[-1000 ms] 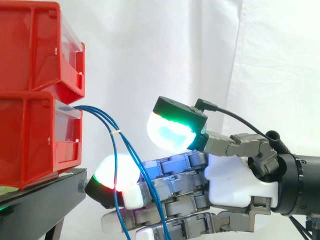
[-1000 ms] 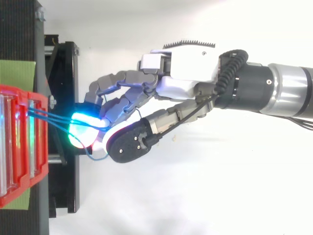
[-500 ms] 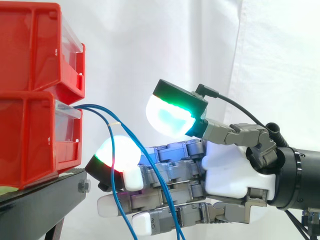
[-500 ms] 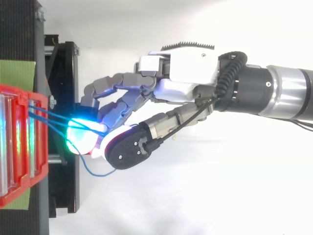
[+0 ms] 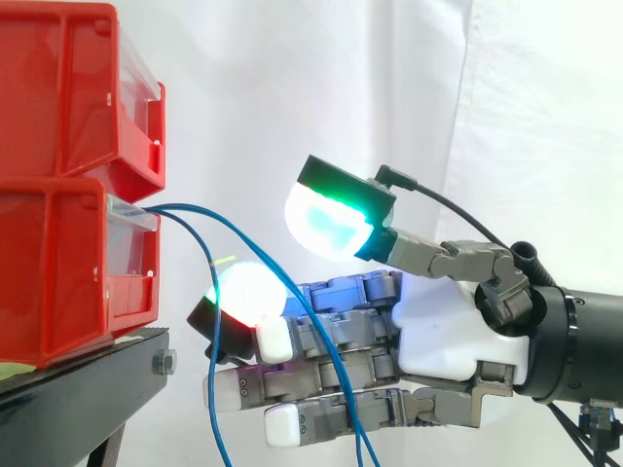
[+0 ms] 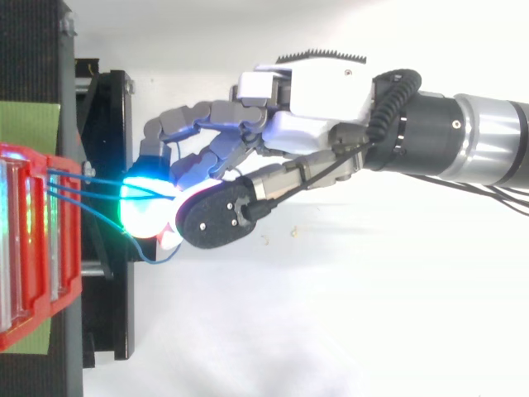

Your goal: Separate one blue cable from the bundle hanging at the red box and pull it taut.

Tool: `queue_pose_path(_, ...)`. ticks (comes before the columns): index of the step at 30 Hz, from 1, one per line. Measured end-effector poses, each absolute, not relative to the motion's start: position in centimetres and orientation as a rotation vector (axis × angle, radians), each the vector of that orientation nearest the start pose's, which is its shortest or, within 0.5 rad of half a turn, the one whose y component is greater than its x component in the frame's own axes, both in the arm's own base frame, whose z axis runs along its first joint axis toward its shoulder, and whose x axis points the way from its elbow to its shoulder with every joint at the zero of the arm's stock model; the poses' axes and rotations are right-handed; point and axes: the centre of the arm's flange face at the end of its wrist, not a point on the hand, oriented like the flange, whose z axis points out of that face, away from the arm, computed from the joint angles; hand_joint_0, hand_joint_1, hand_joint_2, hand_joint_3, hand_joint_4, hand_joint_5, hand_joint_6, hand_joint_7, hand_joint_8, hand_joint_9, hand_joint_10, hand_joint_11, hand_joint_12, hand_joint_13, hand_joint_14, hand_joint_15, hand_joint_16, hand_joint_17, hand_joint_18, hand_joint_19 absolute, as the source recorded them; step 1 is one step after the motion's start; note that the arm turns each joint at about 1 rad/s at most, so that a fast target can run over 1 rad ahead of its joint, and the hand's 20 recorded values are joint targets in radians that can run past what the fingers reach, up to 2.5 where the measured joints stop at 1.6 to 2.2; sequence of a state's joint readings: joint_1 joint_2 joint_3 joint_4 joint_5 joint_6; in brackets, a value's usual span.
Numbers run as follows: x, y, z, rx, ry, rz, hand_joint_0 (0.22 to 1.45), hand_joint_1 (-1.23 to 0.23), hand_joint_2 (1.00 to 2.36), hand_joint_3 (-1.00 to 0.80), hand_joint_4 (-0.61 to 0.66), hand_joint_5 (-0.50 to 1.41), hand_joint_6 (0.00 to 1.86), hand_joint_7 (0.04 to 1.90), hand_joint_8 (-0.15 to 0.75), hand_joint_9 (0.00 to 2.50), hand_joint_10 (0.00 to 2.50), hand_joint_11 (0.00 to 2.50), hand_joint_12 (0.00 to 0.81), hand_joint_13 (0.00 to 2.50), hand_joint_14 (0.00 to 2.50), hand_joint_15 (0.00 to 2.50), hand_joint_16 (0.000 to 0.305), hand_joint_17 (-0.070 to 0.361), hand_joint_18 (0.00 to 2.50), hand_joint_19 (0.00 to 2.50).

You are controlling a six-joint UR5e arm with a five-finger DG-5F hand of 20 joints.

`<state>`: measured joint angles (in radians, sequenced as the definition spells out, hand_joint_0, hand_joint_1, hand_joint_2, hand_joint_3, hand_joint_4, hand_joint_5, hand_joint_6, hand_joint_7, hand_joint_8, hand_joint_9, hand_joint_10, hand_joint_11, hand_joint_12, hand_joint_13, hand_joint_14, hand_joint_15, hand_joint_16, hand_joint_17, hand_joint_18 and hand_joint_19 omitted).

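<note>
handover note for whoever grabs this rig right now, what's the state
Hand: half open, fingers bent and pointing at the bins, thumb raised above them with a clear gap.
Blue cables: come out of the lower red bin and sag down. The front cable drapes across the fingers under the thumb. The second cable hangs by the fingertips.
Done: hand is in among the cables.
Left: pinch one cable, pull it clear and taut. Nothing is gripped yet.
</note>
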<state>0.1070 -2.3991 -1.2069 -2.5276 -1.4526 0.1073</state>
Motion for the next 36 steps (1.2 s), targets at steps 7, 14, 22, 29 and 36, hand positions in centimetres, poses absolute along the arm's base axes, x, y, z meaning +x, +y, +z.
queue_pose_path(7,78.68,-6.73,19.00,1.188,1.035,1.356,0.67,-0.55,1.02,-0.23,0.24,-0.14,0.64,1.29,0.391,0.83,0.01,0.50,0.291,0.67,0.01,0.24,0.033,0.074,0.81,0.21)
queue_pose_path(14,78.72,-6.74,19.08,1.173,1.040,1.345,0.65,-0.68,1.02,-0.13,0.28,-0.19,0.77,1.13,0.410,0.83,0.02,0.63,0.311,0.66,0.01,0.26,0.035,0.079,0.82,0.20)
queue_pose_path(22,78.74,-6.48,19.07,1.158,1.052,1.332,0.64,-0.73,1.01,-0.38,0.30,-0.21,0.86,1.07,0.421,0.87,0.02,0.74,0.319,0.69,0.01,0.29,0.036,0.081,0.83,0.24)
queue_pose_path(29,78.76,-6.33,19.16,1.154,1.054,1.331,0.63,-0.50,1.01,-0.39,0.27,-0.19,0.86,1.10,0.422,0.94,0.02,0.74,0.318,0.73,0.01,0.31,0.037,0.083,0.87,0.28)
queue_pose_path(36,78.76,-6.29,19.17,1.153,1.054,1.331,0.63,-0.64,1.03,-0.03,0.21,-0.19,0.92,1.24,0.446,0.96,0.02,0.81,0.345,0.75,0.01,0.35,0.040,0.091,0.89,0.31)
